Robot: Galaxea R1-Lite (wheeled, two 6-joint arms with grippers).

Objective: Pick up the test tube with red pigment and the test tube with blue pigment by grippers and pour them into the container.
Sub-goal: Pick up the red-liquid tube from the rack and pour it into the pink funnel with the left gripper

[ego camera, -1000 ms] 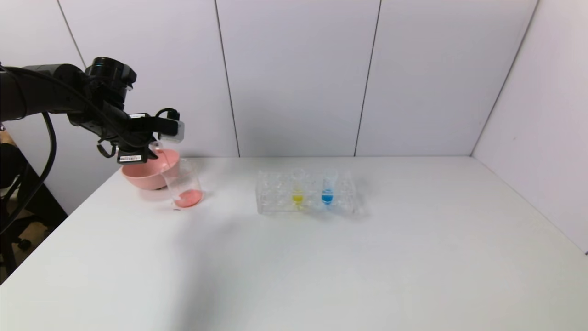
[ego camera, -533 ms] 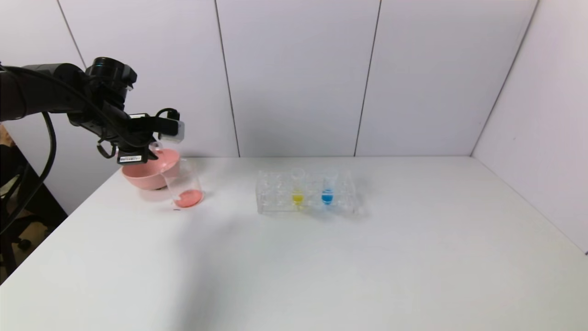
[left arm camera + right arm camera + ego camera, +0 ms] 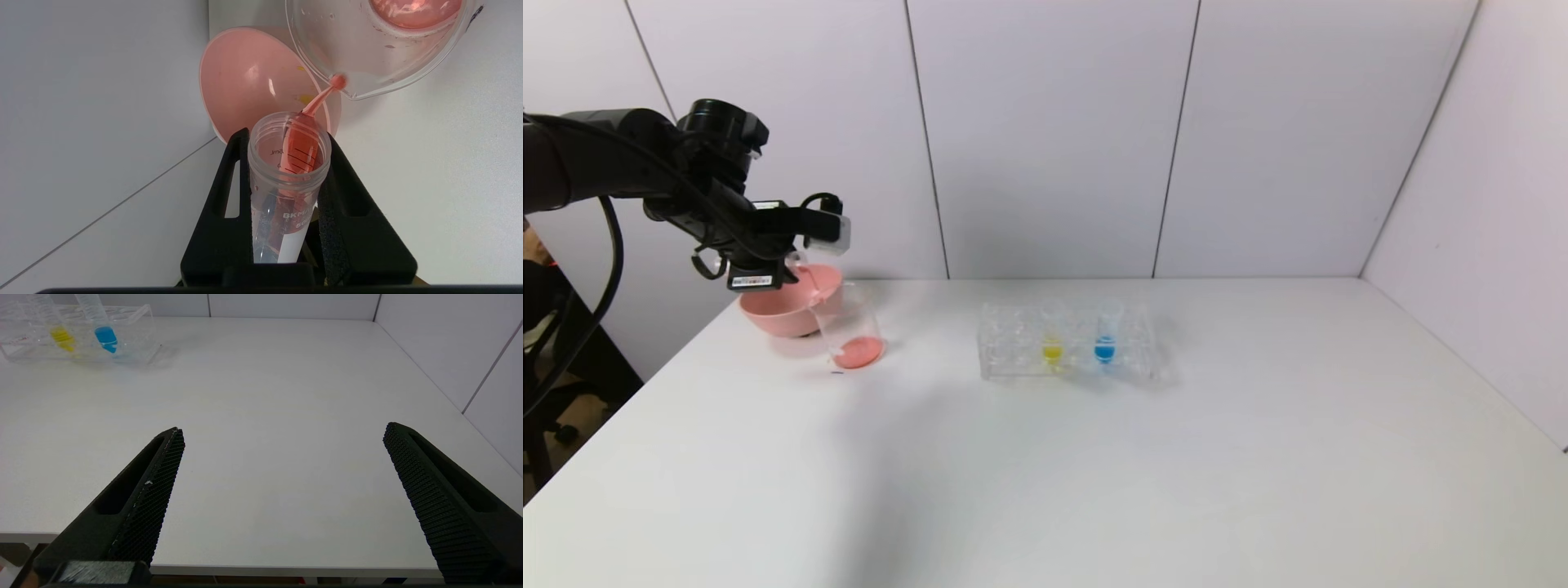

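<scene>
The left hand, pinching the test tube with red pigment, has held its height, still trickling into the container. The right hand waits spread wide; the test tube with blue pigment comes next.

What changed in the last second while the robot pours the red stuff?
Very little. The left gripper stays shut on the test tube with red pigment, tipped over the container; the arm held its height. The pink bowl, the rack and the test tube with blue pigment stayed put.
</scene>
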